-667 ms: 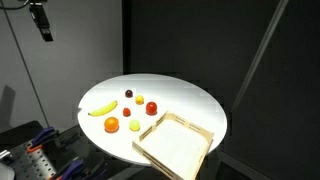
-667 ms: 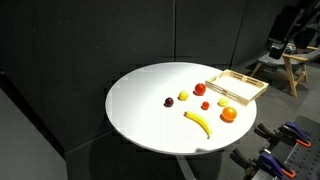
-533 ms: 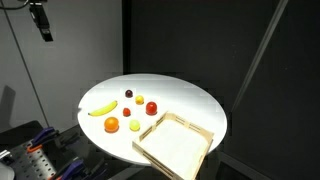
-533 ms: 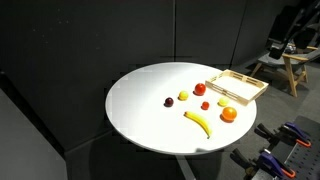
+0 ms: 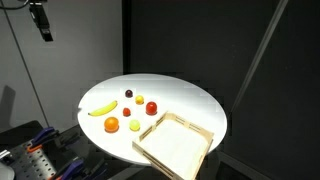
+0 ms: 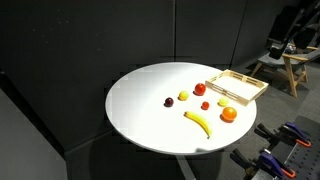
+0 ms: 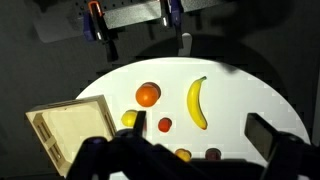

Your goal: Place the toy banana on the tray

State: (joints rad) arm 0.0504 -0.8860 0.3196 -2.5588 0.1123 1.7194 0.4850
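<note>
The toy banana (image 7: 197, 102) lies on the bare white tabletop (image 7: 240, 95), outside the tray (image 7: 70, 125) and touching none of the other fruits. In the wrist view it runs nearly upright. An orange ball (image 7: 148, 95) sits near it at 9 o'clock, and the light-wood tray is farther off at about 8 o'clock. A small round yellow fruit (image 7: 129, 119) lies just beside the tray's rim, with a small red fruit (image 7: 165, 125) at its 3 o'clock.

The end effector (image 7: 180, 150) is released: its dark fingers (image 7: 265, 135) stand wide apart at the lower edge of the wrist view, nothing between them, high above the fruits.

In an exterior view the toy banana (image 5: 102, 108) is at about 9 o'clock on the tabletop (image 5: 180, 95) and the tray (image 5: 175, 145) at about 5 o'clock, overhanging the edge. In an exterior view the toy banana (image 6: 198, 123) rests near the tabletop's (image 6: 140, 100) edge at 4 o'clock, and the tray (image 6: 237, 88) is at 3 o'clock.
</note>
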